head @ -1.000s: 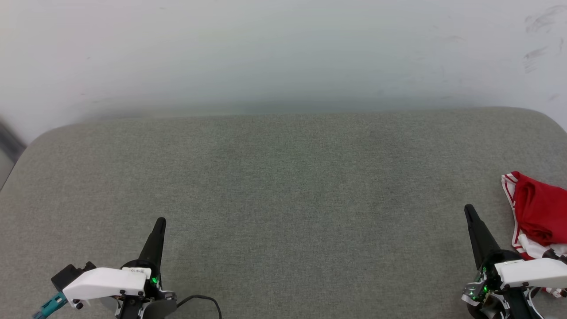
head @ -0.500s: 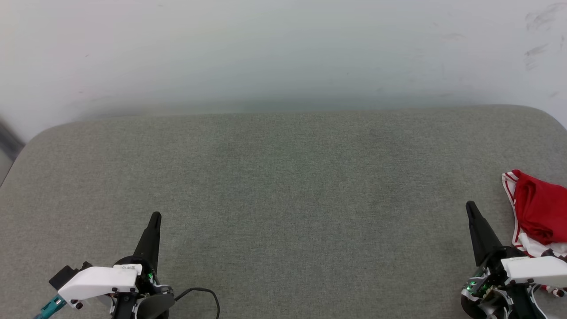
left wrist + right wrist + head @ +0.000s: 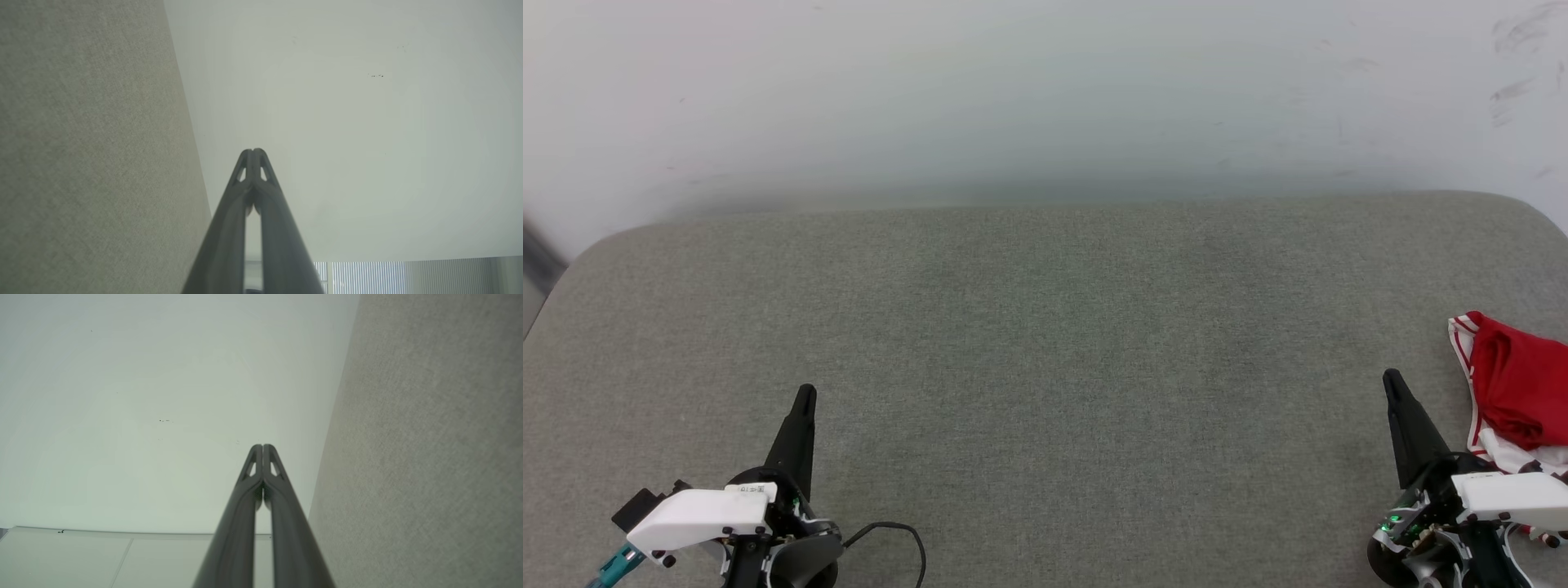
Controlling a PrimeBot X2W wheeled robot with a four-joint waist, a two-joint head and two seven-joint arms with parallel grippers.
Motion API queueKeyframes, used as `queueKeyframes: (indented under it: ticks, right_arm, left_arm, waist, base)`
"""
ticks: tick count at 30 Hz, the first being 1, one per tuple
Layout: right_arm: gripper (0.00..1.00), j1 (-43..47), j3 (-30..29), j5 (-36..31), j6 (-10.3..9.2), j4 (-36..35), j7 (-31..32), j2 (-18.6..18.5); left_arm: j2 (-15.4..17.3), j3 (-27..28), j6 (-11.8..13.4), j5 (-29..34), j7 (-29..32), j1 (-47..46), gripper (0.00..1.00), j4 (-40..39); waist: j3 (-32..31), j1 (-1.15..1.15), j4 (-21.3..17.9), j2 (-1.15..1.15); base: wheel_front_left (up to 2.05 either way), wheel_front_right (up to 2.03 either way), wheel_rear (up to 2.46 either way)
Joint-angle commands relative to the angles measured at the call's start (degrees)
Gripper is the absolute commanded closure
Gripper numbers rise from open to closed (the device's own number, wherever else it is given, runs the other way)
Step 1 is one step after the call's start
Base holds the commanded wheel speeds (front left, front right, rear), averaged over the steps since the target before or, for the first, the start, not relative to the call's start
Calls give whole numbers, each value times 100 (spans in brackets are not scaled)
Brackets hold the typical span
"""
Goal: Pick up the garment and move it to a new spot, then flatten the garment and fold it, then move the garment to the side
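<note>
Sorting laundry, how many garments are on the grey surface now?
1: the garment, bunched at the right edge of the grey surface, beside the right claw. It runs off frame, so more may be hidden.

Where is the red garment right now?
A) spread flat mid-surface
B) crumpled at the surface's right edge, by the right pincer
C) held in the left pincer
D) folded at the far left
B: the garment lies bunched at the right edge of the grey surface, just right of the shut, empty right pincer.
</note>
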Motion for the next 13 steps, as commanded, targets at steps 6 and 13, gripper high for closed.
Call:
queueKeyframes:
  ticks: [6,13]
  right_arm:
    - [100,-63,0,17,-2,5,5,22]
    - [100,-63,1,18,-2,5,5,21]
  left_arm:
    - [-11,16,-18,0,10,-40,100,6]
    - [-17,25,-18,11,21,-41,100,6]
  waist:
    - [0,0,0,0]
    - [0,0,0,0]
  base:
    - [0,0,0]
    - [0,0,0]
